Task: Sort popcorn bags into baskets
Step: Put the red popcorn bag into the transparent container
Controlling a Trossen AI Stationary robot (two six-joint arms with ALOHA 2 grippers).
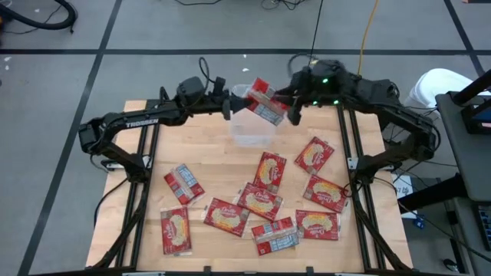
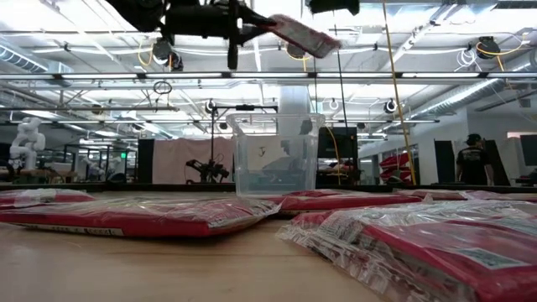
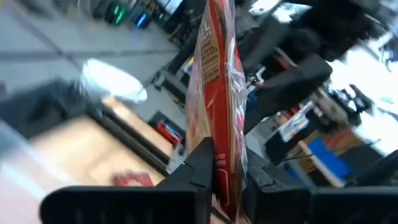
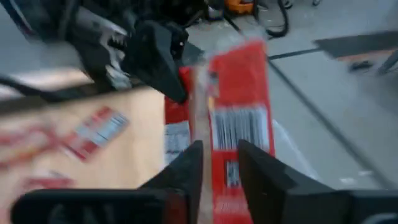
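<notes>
A red popcorn bag [image 1: 265,102] hangs in the air over the clear basket [image 1: 253,129], which stands on the table's far middle [image 2: 277,155]. My left gripper [image 3: 227,180] comes in from the table's left and is shut on the bag's left end. My right gripper [image 4: 221,168] comes in from the right with its fingers apart. The bag's barcode side [image 4: 239,124] shows between and beyond them; I cannot tell whether they touch it. Several more popcorn bags [image 1: 268,170] lie flat on the table's near half. My left gripper pinches the bag's left end [image 3: 225,158] between its two fingers. The fingers lie level and come from the table's left. The bag reaches away from them toward the right arm, lifted clear above the basket [image 2: 302,35] and tilted down a little at its free end.
Loose bags cover the near and right parts of the wooden table [image 1: 207,153], and two lie close to the low camera [image 2: 134,214]. The arms' black frames [image 1: 142,165] run along both table sides. A person [image 2: 474,159] stands far off in the room.
</notes>
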